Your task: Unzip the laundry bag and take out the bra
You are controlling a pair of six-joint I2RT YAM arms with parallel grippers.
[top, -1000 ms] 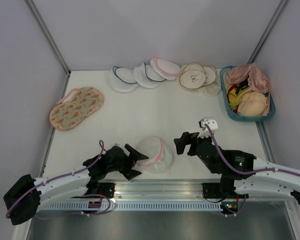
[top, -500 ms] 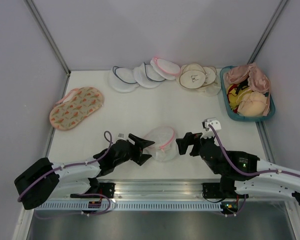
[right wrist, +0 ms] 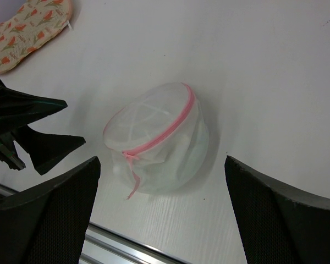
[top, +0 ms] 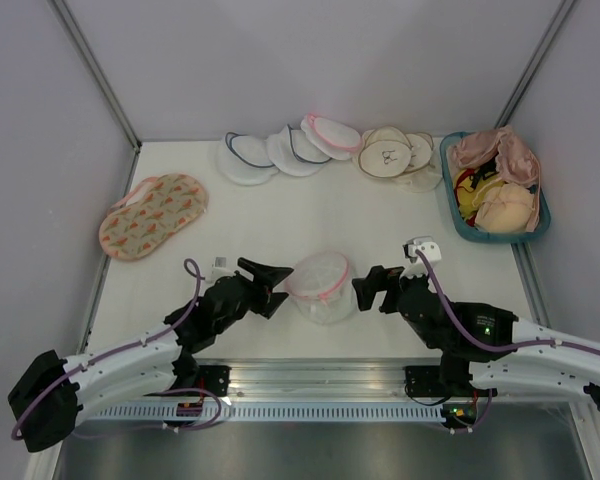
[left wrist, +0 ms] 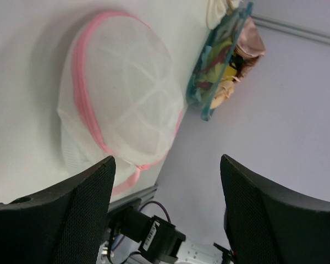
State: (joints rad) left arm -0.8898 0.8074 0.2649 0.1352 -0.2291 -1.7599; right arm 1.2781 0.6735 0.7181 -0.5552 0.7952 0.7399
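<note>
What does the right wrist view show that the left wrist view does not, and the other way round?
Only the right wrist view shows the floral bag and the left gripper, open beside the laundry bag. Only the left wrist view shows the basket holding bras, close to the wall. Both show the laundry bag with its pink trim, lying on the table.
</note>
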